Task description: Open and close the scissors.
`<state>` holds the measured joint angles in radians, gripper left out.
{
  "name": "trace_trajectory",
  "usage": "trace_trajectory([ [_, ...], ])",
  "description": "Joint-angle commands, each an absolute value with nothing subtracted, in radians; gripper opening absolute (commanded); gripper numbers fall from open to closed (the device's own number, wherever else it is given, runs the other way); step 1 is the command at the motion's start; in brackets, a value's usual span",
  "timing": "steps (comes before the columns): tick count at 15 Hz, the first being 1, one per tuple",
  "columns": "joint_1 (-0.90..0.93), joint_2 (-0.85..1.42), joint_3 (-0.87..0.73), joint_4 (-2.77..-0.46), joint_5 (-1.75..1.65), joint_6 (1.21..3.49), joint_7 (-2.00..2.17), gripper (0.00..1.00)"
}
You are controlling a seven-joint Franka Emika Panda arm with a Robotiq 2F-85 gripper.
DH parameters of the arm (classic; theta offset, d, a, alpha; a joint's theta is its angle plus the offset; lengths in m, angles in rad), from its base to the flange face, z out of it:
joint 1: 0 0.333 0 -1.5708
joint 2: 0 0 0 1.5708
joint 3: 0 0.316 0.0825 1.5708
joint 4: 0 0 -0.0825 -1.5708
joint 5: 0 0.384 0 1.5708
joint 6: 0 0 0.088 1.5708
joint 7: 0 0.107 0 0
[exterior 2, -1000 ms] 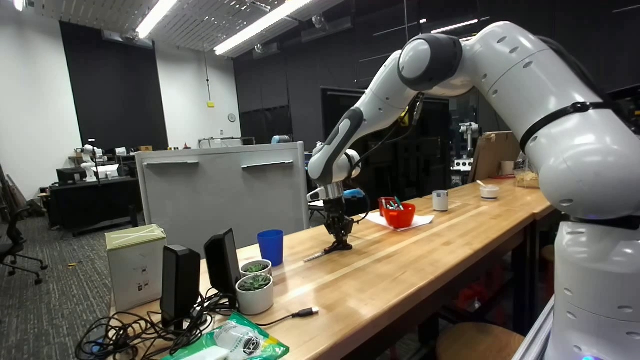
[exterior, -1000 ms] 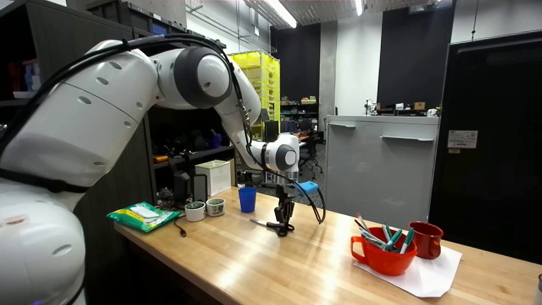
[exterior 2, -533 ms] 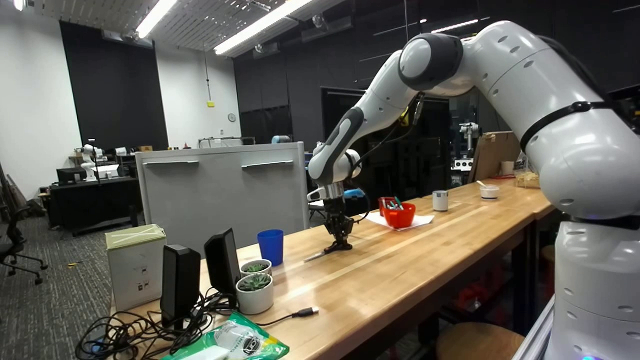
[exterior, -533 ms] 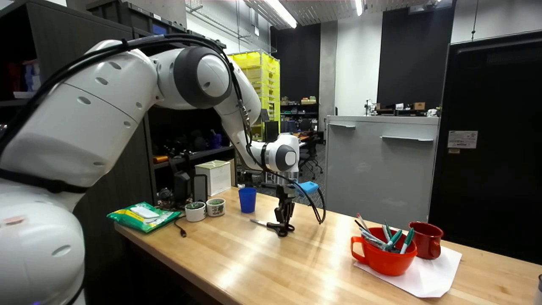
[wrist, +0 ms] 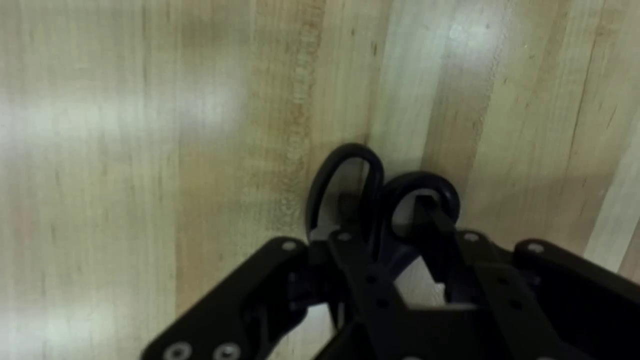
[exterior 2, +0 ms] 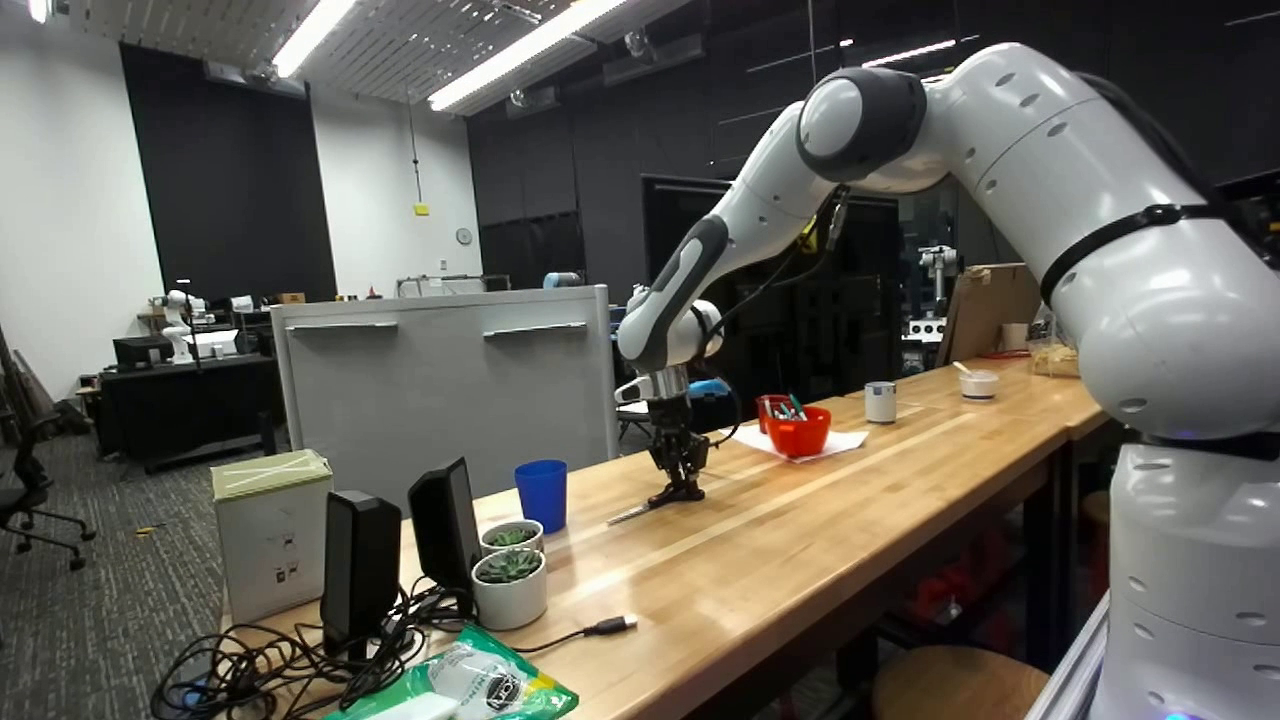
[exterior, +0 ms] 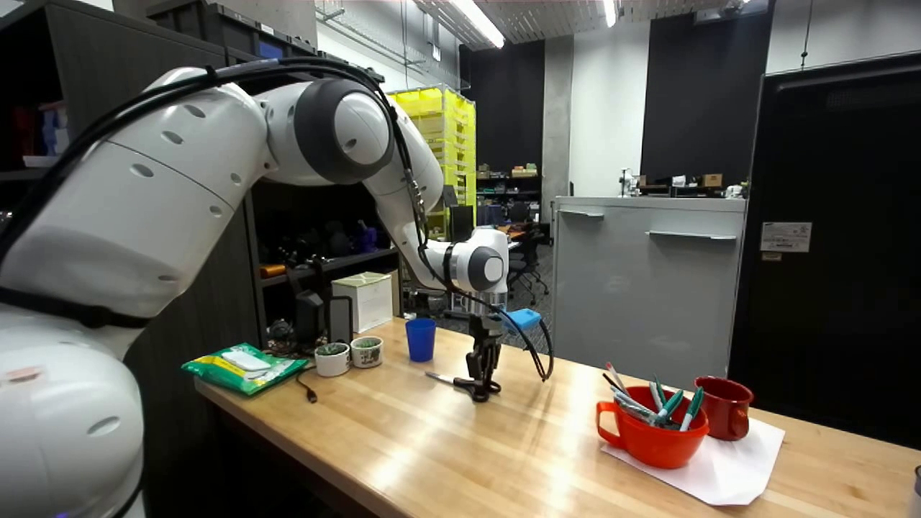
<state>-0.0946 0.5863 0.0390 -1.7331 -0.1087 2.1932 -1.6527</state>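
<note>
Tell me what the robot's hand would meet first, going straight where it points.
Likely the tabletop, through the loops of the scissors: the hand points down there. Depth is unclear; a loop could come first.

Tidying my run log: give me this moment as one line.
scissors: on table, handle loops touching, blades look shut | fingers: apart, at both loops, insertion unclear | blue cup: upright, apart from blades

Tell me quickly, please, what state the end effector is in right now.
End effector: open, jaws apart at the handle end of the scissors; whether it presses against them cannot be told.
</note>
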Motion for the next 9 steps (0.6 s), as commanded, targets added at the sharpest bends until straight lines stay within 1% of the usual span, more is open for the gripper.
trace_trajectory([
  [1,-0.106,0.634,0.045,-1.755,-0.116,2.262,-1.656,0.1],
  [2,-0.107,0.63,0.047,-1.758,-0.115,2.266,-1.659,0.09],
  [3,-0.109,0.631,0.048,-1.76,-0.112,2.277,-1.66,0.02],
  [4,-0.11,0.626,0.049,-1.764,-0.11,2.275,-1.661,0.03],
  [5,-0.112,0.626,0.05,-1.77,-0.106,2.288,-1.66,0.06],
  [9,-0.117,0.63,0.048,-1.795,-0.105,2.368,-1.65,0.06],
])
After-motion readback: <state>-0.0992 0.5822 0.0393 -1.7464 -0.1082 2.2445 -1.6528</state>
